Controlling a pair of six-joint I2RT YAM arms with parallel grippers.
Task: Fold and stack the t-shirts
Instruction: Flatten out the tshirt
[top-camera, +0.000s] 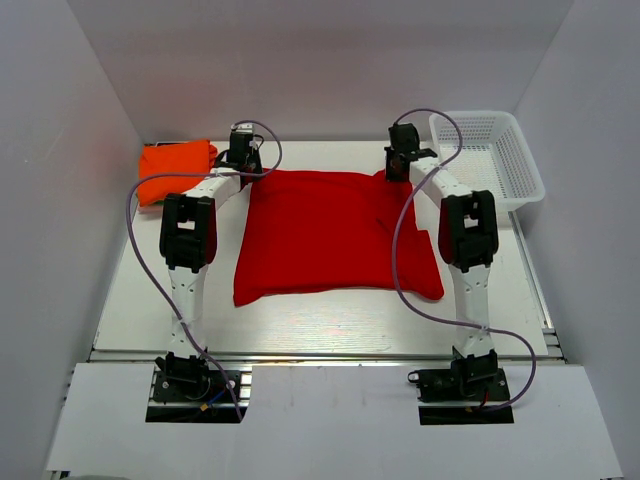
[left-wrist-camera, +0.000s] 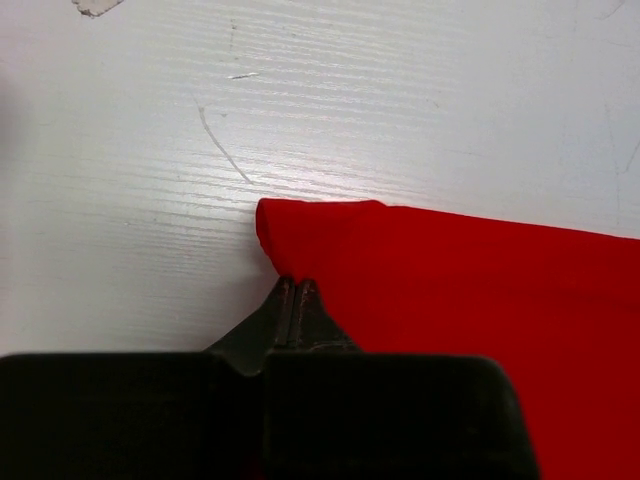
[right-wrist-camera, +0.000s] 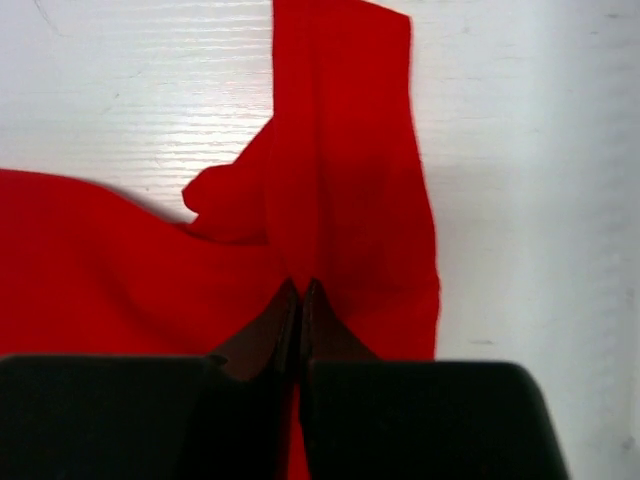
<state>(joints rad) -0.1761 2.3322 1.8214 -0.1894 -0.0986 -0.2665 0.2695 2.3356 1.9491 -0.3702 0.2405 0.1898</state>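
Off at ten o'clock from the middle of the table a folded orange t-shirt (top-camera: 175, 165) sits against the back wall, and at two o'clock a white mesh basket (top-camera: 492, 152) stands by the right-hand wall, well apart from it. Neither gets in the arms' way, though purple cables (top-camera: 133, 215) loop loosely beside both. The table (top-camera: 330, 320) is white with a fine grain, marked by a few thin scratches (left-wrist-camera: 222, 145), and plain white walls close it in on three sides. The red t-shirt (top-camera: 335, 235) lies spread in the centre, rumpled at its far edge. Both arms rise from their bases at six o'clock, bend at the elbow and reach to its far corners, at eleven and one o'clock. The left gripper (left-wrist-camera: 293, 290) has its jaws pressed tight together right at the cloth's corner. The right gripper (right-wrist-camera: 300, 290) is likewise closed, its tips over the bunched red cloth by a sleeve. Whether either pinches fabric I cannot tell.
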